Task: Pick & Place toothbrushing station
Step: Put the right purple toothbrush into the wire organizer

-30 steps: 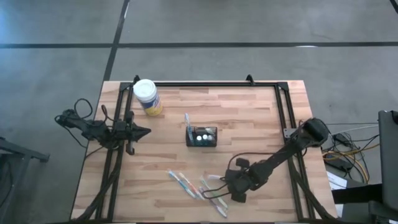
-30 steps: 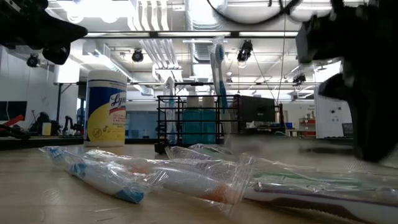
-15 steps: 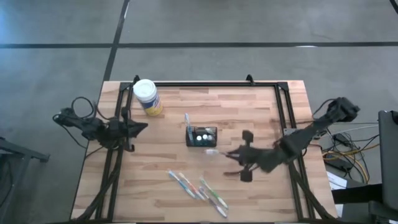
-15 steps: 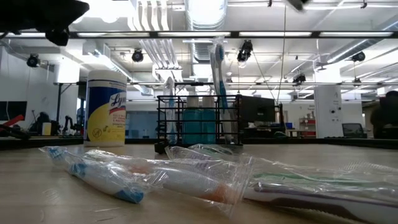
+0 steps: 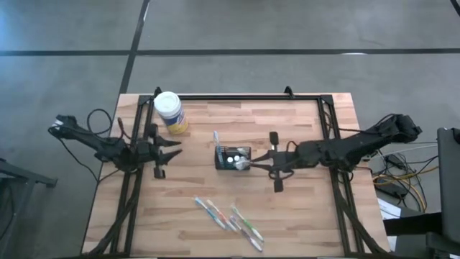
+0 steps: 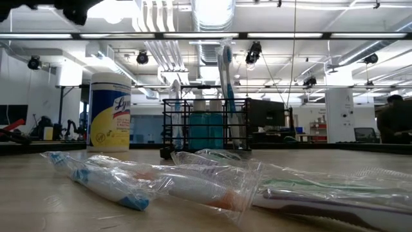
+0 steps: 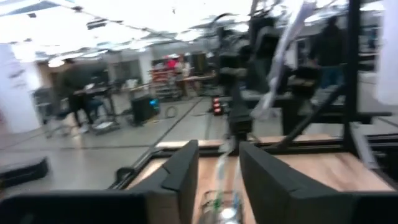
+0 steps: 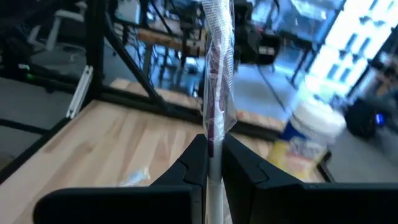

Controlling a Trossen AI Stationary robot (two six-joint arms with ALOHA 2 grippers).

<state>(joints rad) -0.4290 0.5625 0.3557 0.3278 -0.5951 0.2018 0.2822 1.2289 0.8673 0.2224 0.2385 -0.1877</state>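
Now that we have swung our right gripper, fingers clamped on a bagged toothbrush, up from the worktop's near edge, it hangs beside the toothbrushing station mid-worktop, level and high above the table; our left gripper, at the left edge, has spread its fingers.

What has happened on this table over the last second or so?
The right gripper lifted a wrapped toothbrush from the pile of wrapped toothbrushes near the front edge and carried it to the black mesh holder. The left gripper opened, staying at the left side. The holder, the yellow canister and the remaining pile stayed put.
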